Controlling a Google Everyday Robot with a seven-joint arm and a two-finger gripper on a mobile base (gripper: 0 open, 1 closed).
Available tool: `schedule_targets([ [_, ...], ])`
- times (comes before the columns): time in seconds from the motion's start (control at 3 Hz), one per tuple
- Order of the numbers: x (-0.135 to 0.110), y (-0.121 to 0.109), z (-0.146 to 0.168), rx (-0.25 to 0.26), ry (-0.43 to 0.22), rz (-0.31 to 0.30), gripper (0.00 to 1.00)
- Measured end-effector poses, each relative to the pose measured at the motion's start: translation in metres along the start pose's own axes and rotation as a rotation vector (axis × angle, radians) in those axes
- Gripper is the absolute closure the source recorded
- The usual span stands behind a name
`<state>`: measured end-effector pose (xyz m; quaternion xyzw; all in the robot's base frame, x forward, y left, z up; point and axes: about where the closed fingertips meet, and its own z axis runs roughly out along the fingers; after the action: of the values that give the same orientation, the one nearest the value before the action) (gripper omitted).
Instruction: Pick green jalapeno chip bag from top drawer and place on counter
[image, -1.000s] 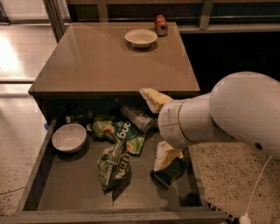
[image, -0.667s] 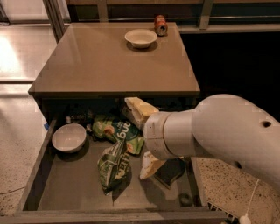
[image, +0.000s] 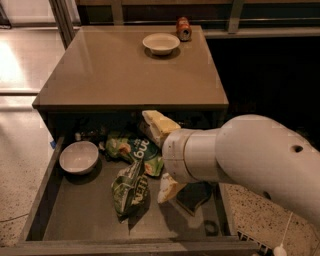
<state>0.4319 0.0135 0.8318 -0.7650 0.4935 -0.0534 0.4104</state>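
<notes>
The top drawer (image: 44, 202) is pulled open below the counter (image: 120, 70). The dark green jalapeno chip bag (image: 130, 189) lies crumpled on the drawer floor near the middle. A brighter lime-green bag (image: 131, 149) lies just behind it. My gripper (image: 162, 156) hangs over the drawer just right of both bags. It is open and empty, with one cream finger (image: 156, 123) toward the back and the other (image: 167, 189) toward the front, beside the dark green bag's right edge. My white arm hides the drawer's right part.
A white bowl (image: 79, 157) sits in the drawer's left part. A dark flat object (image: 196, 196) lies under my arm at the drawer's right. On the counter's far side stand a white bowl (image: 161, 43) and a red can (image: 183, 28).
My arm and gripper have moved slightly left, still just right of the two bags. The bags and bowl have not moved.
</notes>
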Motion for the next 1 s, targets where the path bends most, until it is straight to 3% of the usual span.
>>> schedule_targets([
  [0.67, -0.007, -0.018, 0.042, 0.124, -0.04, 0.026, 0.0],
  [1.0, -0.008, -0.017, 0.042, 0.127, -0.033, 0.007, 0.0],
])
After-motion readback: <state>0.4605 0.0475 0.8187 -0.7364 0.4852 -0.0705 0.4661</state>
